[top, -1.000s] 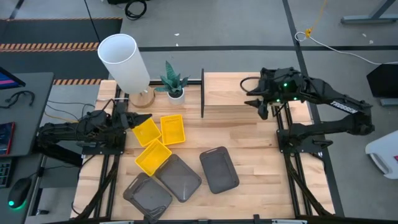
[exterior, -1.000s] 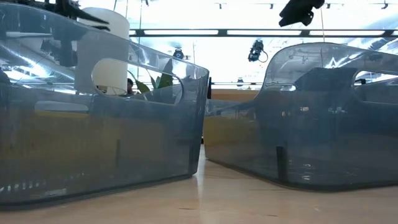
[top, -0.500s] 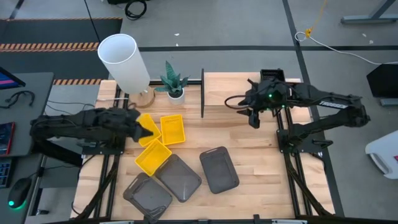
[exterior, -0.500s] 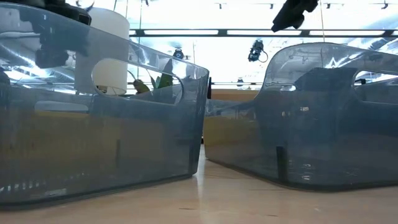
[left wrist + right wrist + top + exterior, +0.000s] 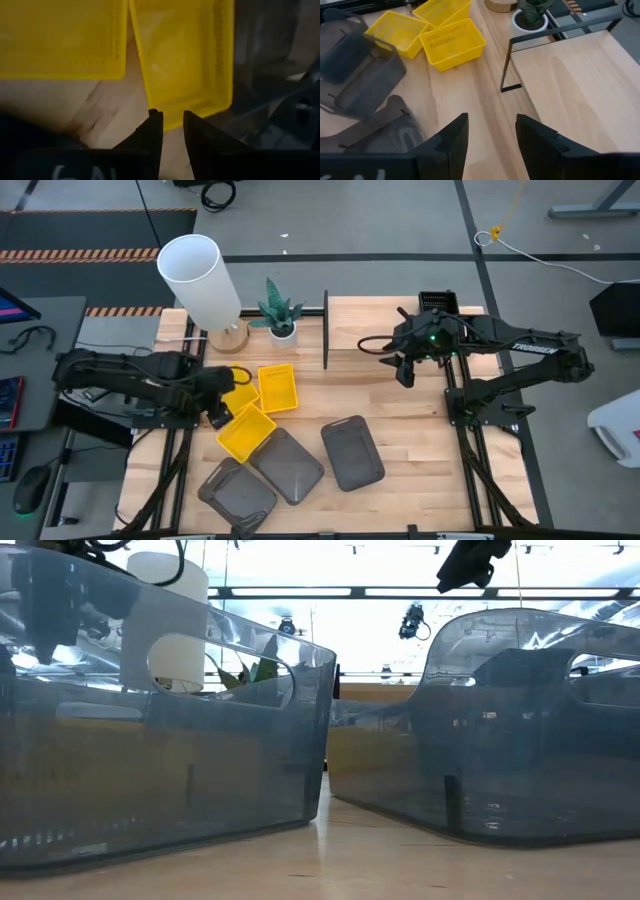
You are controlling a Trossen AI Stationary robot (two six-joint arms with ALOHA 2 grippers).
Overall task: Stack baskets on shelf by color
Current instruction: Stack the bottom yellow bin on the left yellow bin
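We judge the first yellow pick is in hand: our left hand (image 5: 215,418) hovers at the rim of the nearest yellow basket (image 5: 182,55), fingers (image 5: 150,132) narrowly parted, grasping nothing. Two more yellow baskets (image 5: 278,387) lie beside it, grey baskets (image 5: 351,451) just past it, away from the shelf (image 5: 400,325). Our right hand (image 5: 490,132), released, waits above the shelf. Next we must straddle that rim and clench
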